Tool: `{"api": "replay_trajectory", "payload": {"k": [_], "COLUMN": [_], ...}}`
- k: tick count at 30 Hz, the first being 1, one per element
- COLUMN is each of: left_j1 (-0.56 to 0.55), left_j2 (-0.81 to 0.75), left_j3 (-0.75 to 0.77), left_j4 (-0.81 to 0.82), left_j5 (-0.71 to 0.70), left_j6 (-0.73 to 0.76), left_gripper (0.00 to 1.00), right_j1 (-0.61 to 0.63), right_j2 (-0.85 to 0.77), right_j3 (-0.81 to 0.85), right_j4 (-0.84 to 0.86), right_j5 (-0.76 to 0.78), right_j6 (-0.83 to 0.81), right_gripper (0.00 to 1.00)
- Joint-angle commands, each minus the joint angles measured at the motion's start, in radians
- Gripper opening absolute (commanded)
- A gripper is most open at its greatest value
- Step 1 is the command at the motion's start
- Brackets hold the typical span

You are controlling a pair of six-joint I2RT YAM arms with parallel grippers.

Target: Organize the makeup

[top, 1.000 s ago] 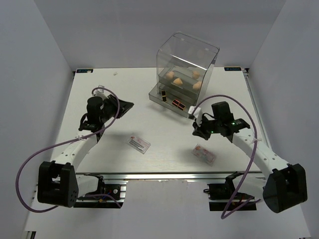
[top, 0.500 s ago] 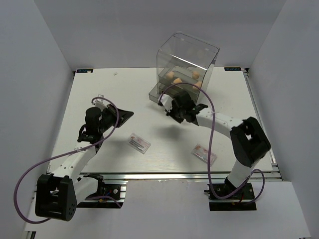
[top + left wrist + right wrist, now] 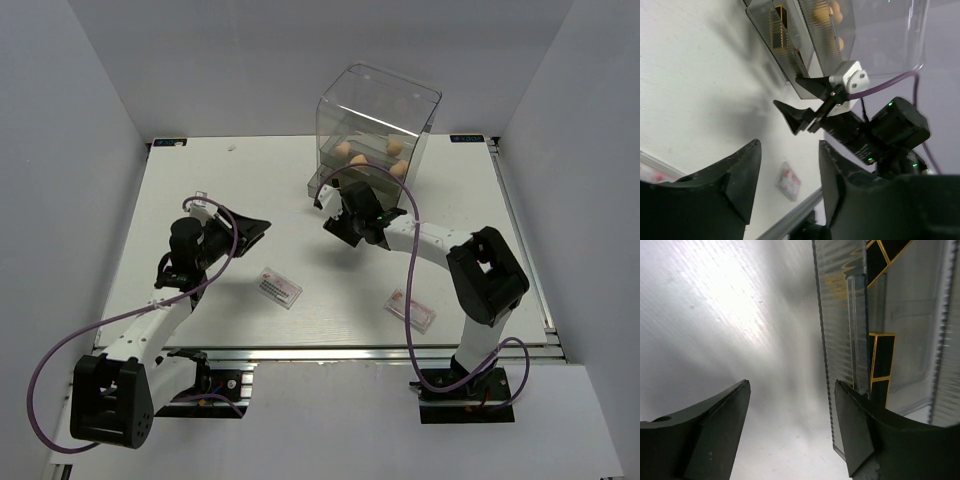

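Two flat white-pink packets lie on the table, one (image 3: 279, 288) at centre-left and one (image 3: 411, 311) at front right, the latter also showing as a packet (image 3: 788, 181) between my left fingers. Peach sponges (image 3: 358, 160) sit in the clear drawer box (image 3: 378, 120). Dark-brown-and-gold tubes (image 3: 882, 357) lie in its bottom drawer (image 3: 840, 340). My right gripper (image 3: 328, 212) hovers open and empty at that drawer's front, its right finger (image 3: 855, 425) beside the drawer's ribbed front. My left gripper (image 3: 252, 232) is open and empty above the table, left of the box.
The box stands at the table's back centre, with the drawer (image 3: 312, 186) sticking out toward the left arm. The right arm's forearm (image 3: 430, 240) reaches across the table's right half. White walls close in the sides and back.
The right arm has swung from the table's right side to the drawer's front. Both grippers have gone from shut to open. The left arm barely moved.
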Motion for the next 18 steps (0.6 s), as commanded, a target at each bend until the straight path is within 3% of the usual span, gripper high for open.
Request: {"api": "replay_trajectory", "payload": {"k": [1, 3, 6, 10, 12, 18], "left_j1": [0.004, 0.004, 0.004, 0.004, 0.004, 0.004], "left_j2": [-0.002, 0.006, 0.027, 0.034, 0.038, 0.081], "left_j3": [-0.004, -0.01, -0.011, -0.017, -0.017, -0.014], "left_j4": [0.061, 0.08, 0.103, 0.115, 0.118, 0.152], "left_j5": [0.012, 0.017, 0.034, 0.037, 0.036, 0.049], "left_j6": [-0.011, -0.023, -0.03, -0.036, -0.037, -0.048], "left_gripper": [0.62, 0.69, 0.7, 0.7, 0.71, 0.72], "right_j1": [-0.017, -0.026, -0.04, -0.053, -0.053, -0.076], "right_j2": [0.008, 0.017, 0.032, 0.048, 0.066, 0.166], "right_j3": [0.031, 0.038, 0.074, 0.139, 0.153, 0.251], "right_j4": [0.084, 0.089, 0.057, -0.029, 0.006, 0.005], "right_j5": [0.075, 0.068, 0.016, -0.112, -0.092, 0.02], "right_j6": [-0.033, -0.039, -0.045, -0.04, -0.04, -0.034], "right_gripper": [0.75, 0.8, 0.8, 0.49, 0.49, 0.69]}}
